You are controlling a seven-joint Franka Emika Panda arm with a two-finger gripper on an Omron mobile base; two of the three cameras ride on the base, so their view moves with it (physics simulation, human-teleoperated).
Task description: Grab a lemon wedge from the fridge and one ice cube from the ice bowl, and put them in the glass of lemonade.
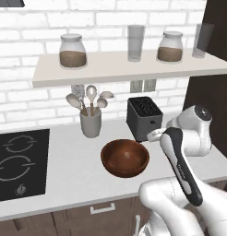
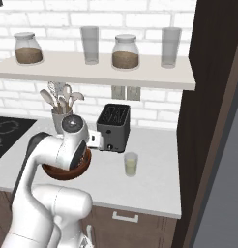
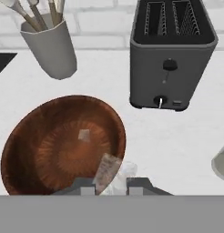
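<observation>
The ice bowl (image 1: 125,158) (image 3: 50,150), wide and of dark reddish wood, sits on the white counter in front of the toaster; my arm covers part of it in the right base view (image 2: 67,173). In the hand view my gripper (image 3: 111,185) hovers over the bowl's near rim, shut on a clear ice cube (image 3: 117,175). Another small ice cube (image 3: 84,134) lies inside the bowl. The glass of lemonade (image 2: 131,164), a short tumbler of pale yellow liquid, stands right of the bowl, and its edge shows in the hand view (image 3: 221,164). The lemon wedge and the fridge are out of view.
A dark grey toaster (image 1: 144,117) (image 3: 172,54) stands behind the bowl. A pale utensil cup (image 1: 91,122) (image 3: 49,48) is back left, and a black cooktop (image 1: 18,163) lies further left. A shelf (image 1: 124,69) with jars and glasses hangs above. A tall dark cabinet (image 2: 208,97) bounds the right.
</observation>
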